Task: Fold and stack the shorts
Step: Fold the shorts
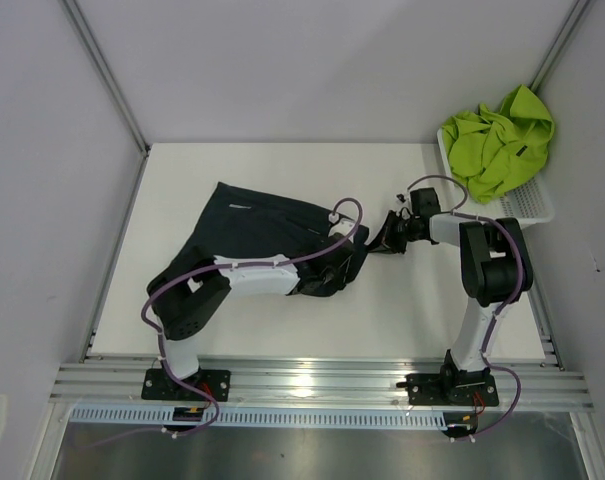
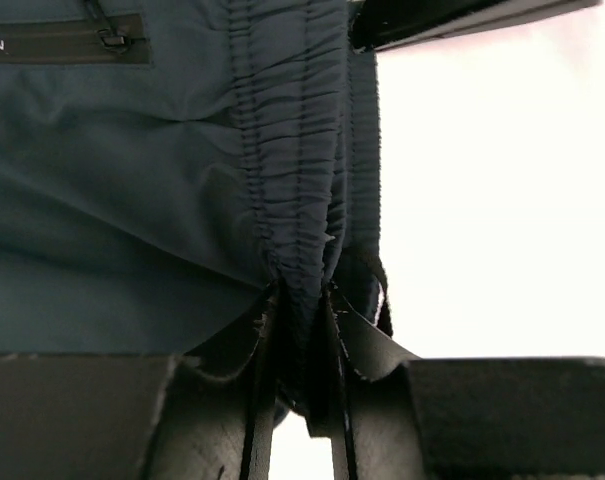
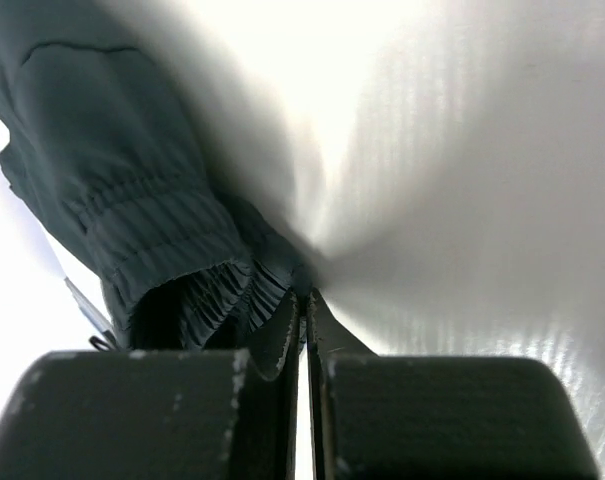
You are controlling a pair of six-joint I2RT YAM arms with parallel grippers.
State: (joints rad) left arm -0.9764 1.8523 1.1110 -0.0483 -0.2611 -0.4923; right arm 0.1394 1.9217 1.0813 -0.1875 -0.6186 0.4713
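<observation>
The dark navy shorts lie spread on the white table, left of centre. My left gripper sits at their right edge. In the left wrist view its jaws are shut on the gathered elastic waistband, with fabric bunched between the pads. My right gripper meets the same edge from the right. Its fingers are closed together, pinching a thin bit of the navy shorts at the tips. The lime green shorts lie crumpled in the basket at the back right.
The white mesh basket stands against the right wall at the back. Grey walls enclose the table on the left, back and right. A metal rail runs along the near edge by the arm bases.
</observation>
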